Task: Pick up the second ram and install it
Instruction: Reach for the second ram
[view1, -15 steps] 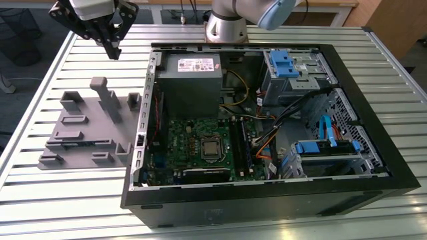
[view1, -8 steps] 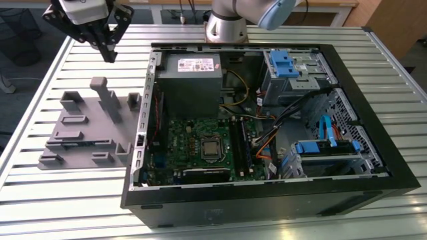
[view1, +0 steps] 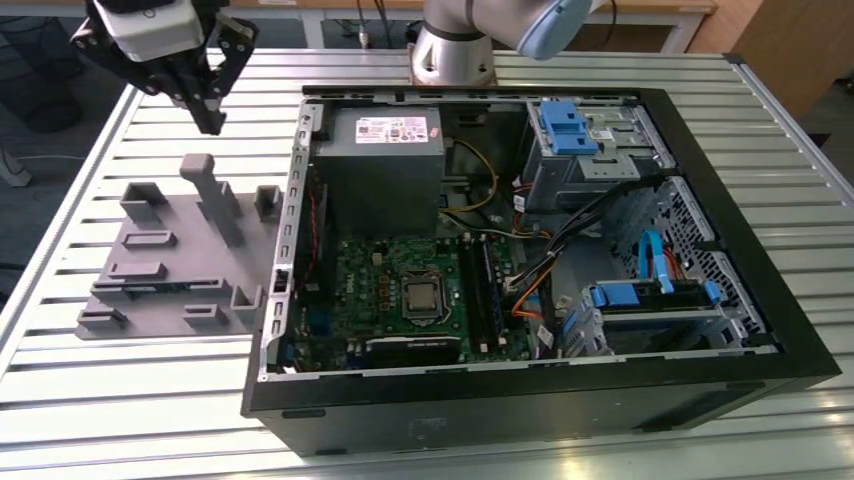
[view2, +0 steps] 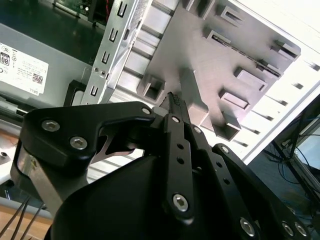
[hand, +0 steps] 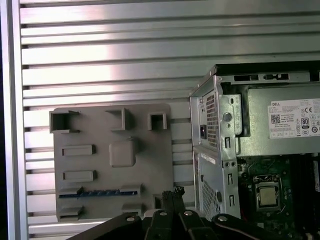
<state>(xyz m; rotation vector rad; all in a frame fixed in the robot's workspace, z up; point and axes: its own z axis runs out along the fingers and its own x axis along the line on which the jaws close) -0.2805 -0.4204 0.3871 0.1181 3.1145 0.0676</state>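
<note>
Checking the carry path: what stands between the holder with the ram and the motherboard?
A bare strip of table, then the case's side wall, in the first wrist view.

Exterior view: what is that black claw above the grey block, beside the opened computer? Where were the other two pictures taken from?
It is a robot arm whose claw hangs above a grey holder on a ribbed table. The exterior view comes from a camera off the arm; both wrist views from cameras riding near the claw. Beside the holder lies an opened computer case with its green motherboard. In the first wrist view a thin blue memory stick sits in a holder slot. The claw looks shut and holds nothing.
</note>
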